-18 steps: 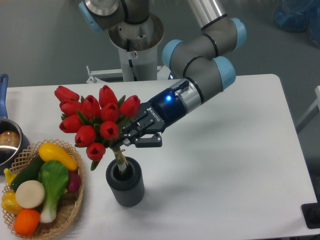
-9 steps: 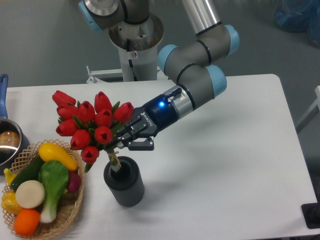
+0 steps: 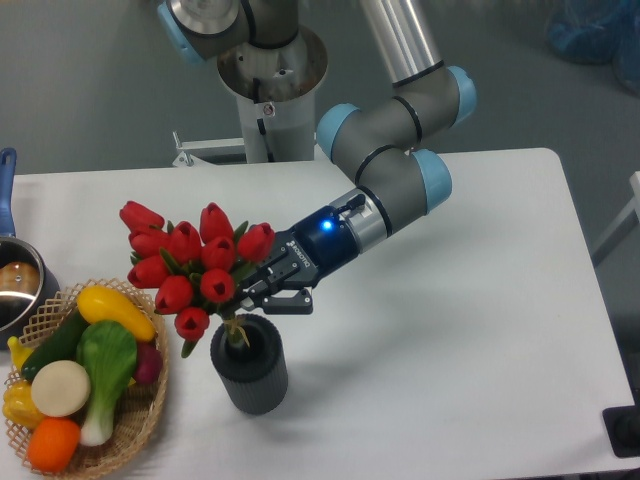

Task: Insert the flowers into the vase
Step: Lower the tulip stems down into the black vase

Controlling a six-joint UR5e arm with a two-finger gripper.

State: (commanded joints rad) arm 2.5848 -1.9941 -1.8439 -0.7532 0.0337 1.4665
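The flowers (image 3: 190, 262), a bunch of red tulip buds with green stems, lean up and to the left out of the vase (image 3: 249, 366). Their stem ends sit inside the vase's round mouth. The vase is a short dark grey ribbed cylinder standing upright near the table's front. My gripper (image 3: 262, 297) is shut on the stems just above the vase's rim, reaching in from the right. The stems between the fingers are mostly hidden by the buds and the gripper body.
A wicker basket (image 3: 140, 425) of toy vegetables stands just left of the vase, under the lowest buds. A steel pot (image 3: 18, 285) with a blue handle sits at the left edge. The white table (image 3: 480, 330) extends to the right.
The gripper has lowered the flowers a little. The bunch swung left and then back right, and the stems sit deeper in the vase. The vase has stayed almost in place.
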